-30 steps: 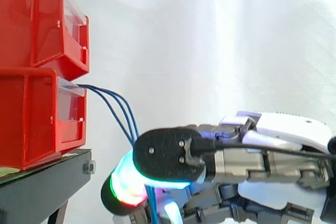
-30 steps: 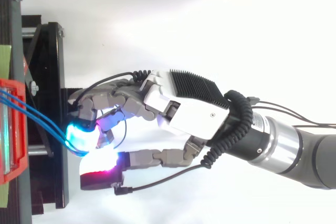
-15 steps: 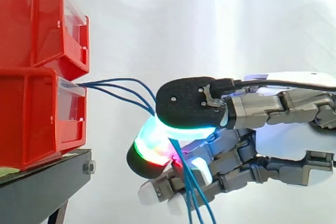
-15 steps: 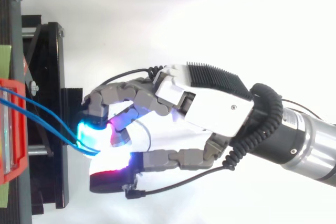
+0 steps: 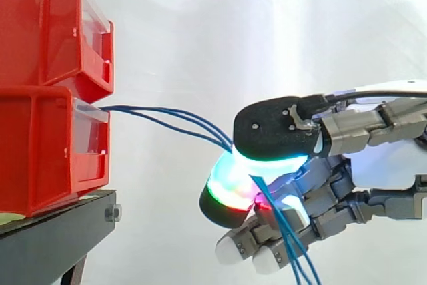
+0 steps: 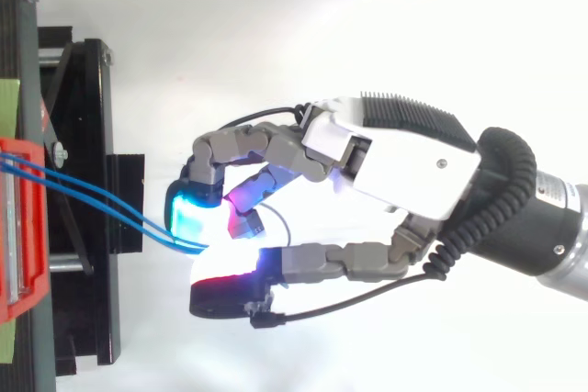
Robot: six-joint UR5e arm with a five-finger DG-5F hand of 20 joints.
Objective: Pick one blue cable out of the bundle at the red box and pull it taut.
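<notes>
Side view showed the hand (image 5: 373, 168) reaching in from the right, its fingers curled so that two glowing pads (image 5: 277, 139) pressed together on the blue cables (image 5: 200, 130). One pad shone cyan above and the other green and red beneath it. Three blue strands left the clear front of the lower red bin (image 5: 47, 145), ran nearly level and then sloped down into the pinch with only a slight bow. Past the pinch they dropped steeply across the lower fingers and out of the bottom of the frame. How many of the strands the pads actually clamped could not be told. An upper red bin (image 5: 47, 25) sat stacked on the lower one, both on the black stand (image 5: 53, 225) before the white curtain (image 5: 233, 31), and the hand hung well apart from them. Top view showed the hand (image 6: 413, 158) entering from the right edge. The blue cables (image 6: 92, 196) stretched from the red bins (image 6: 18, 227) at the left edge across the black stand (image 6: 92, 135) to the closed fingertips (image 6: 193, 213), where they went out of sight.
</notes>
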